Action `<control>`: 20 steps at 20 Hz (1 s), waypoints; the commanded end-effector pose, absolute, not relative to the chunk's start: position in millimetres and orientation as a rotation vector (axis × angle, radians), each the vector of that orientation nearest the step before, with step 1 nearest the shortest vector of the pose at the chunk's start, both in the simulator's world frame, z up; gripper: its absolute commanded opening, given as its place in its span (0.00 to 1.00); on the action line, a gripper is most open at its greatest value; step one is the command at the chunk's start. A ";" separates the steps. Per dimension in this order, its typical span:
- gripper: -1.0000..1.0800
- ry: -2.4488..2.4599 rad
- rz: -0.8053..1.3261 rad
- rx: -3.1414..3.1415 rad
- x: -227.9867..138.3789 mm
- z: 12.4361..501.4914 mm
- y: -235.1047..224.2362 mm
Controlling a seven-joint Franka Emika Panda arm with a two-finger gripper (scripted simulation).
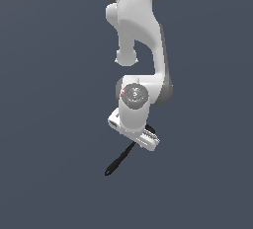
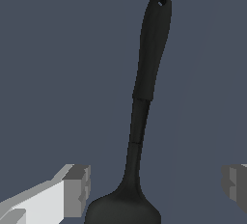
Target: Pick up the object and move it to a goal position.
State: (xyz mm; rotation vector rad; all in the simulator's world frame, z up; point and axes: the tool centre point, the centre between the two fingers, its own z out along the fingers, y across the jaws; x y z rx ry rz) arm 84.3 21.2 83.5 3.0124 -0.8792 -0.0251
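Observation:
The black spatula (image 1: 118, 160) lies on the dark grey-blue floor, its thin handle pointing toward the exterior view's lower left. Its blade end is hidden under my hand there. My gripper (image 1: 147, 140) hangs low over the blade end, tilted. In the wrist view the spatula (image 2: 144, 88) runs lengthwise between the two fingers, with the handle's hole at the far end and the flat blade (image 2: 123, 211) at the picture's edge. The gripper (image 2: 155, 185) is open wide, with one grey finger pad (image 2: 77, 189) on each side of the neck. Neither pad touches the spatula.
The white arm (image 1: 143, 30) comes down from the top of the exterior view. A plain dark floor (image 1: 49, 124) spreads all around, and no other object shows.

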 end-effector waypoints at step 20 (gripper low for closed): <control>0.96 -1.038 -0.001 2.965 99.6 41.8 25.5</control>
